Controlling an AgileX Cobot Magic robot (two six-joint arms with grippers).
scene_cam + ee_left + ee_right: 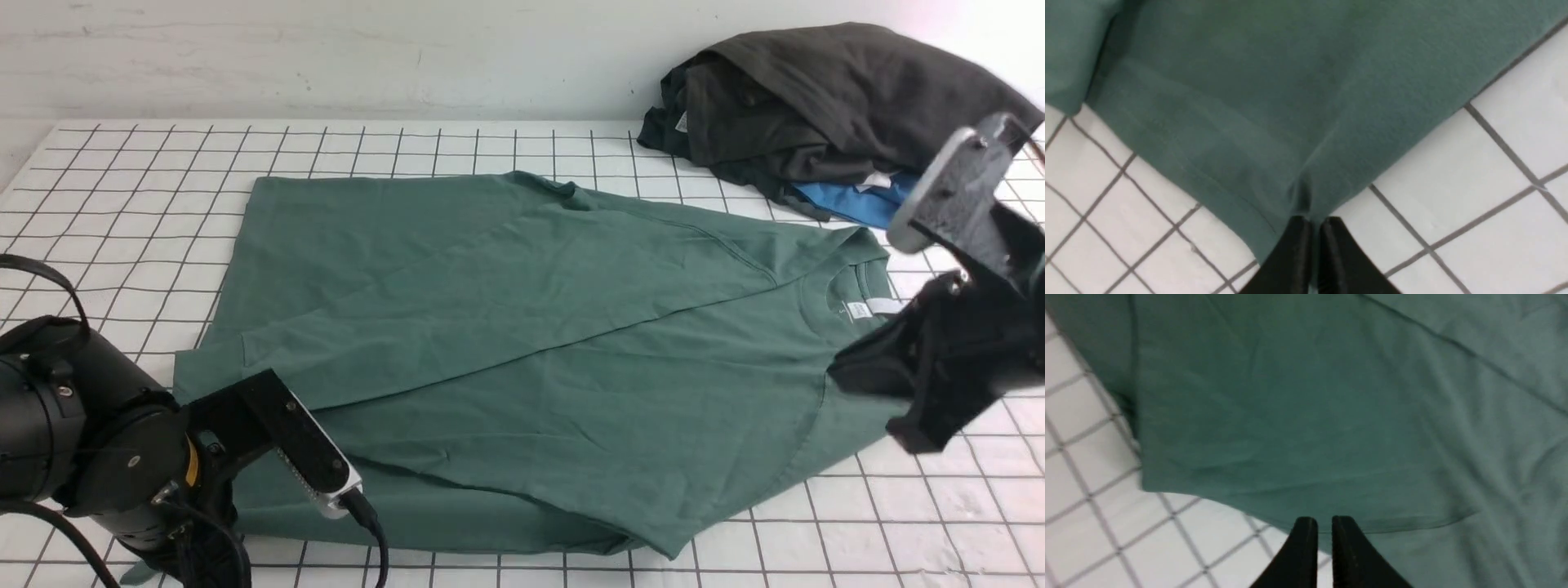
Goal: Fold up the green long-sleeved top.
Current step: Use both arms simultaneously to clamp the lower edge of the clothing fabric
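Observation:
The green long-sleeved top (pixel 531 327) lies spread on the gridded table, one sleeve folded across its body. Its ribbed neck and white label (pixel 857 310) point right. My left gripper (pixel 1312 221) is shut on a pinched corner of the top (pixel 1274 122) near the table's front left. In the front view those fingers are hidden under the left arm (pixel 98 441). My right gripper (pixel 1324 519) hovers over a hem of the top (pixel 1331 416), jaws a narrow gap apart with nothing between them. The right arm (pixel 963 351) shows blurred beside the collar.
A dark grey-black garment heap (pixel 824 106) with a bright blue cloth (pixel 857 200) under it sits at the back right. The white gridded table (pixel 122 180) reaches a pale wall behind. The left wrist's camera block (pixel 310 449) overhangs the top's lower left part.

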